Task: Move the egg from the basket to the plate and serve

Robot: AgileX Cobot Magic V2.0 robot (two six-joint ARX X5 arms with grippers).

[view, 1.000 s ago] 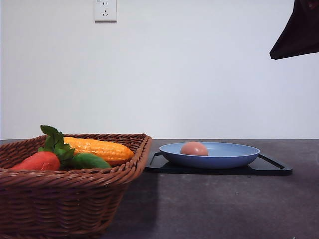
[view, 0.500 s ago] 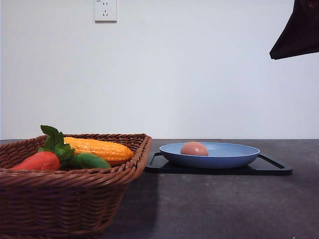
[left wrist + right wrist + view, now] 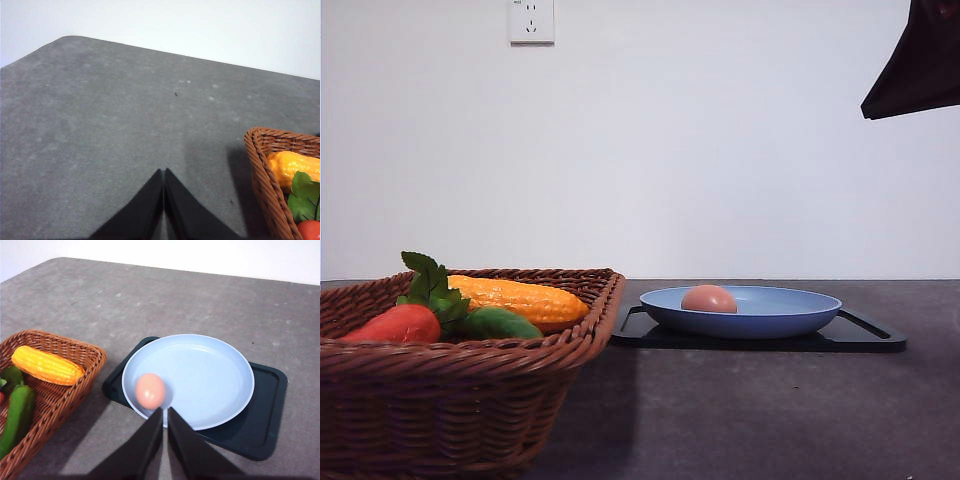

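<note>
The tan egg (image 3: pixel 709 298) (image 3: pixel 150 390) lies in the blue plate (image 3: pixel 790 312) (image 3: pixel 210 375), toward the side nearest the basket. The wicker basket (image 3: pixel 470 385) (image 3: pixel 75 390) (image 3: pixel 265 175) stands left of the plate. My right gripper (image 3: pixel 164 412) is shut with nothing in it, high above the table and well back from the egg; part of that arm (image 3: pixel 918 62) is a dark shape at the upper right of the front view. My left gripper (image 3: pixel 164 172) is shut and empty over bare table beside the basket.
A flat black tray (image 3: pixel 870 335) (image 3: pixel 267 405) lies under the plate. In the basket are a yellow corn cob (image 3: pixel 520 298) (image 3: pixel 47 365), a green vegetable (image 3: pixel 500 324) (image 3: pixel 17 412) and a red-orange one with leaves (image 3: pixel 400 324). The grey tabletop (image 3: pixel 770 410) stretches around them.
</note>
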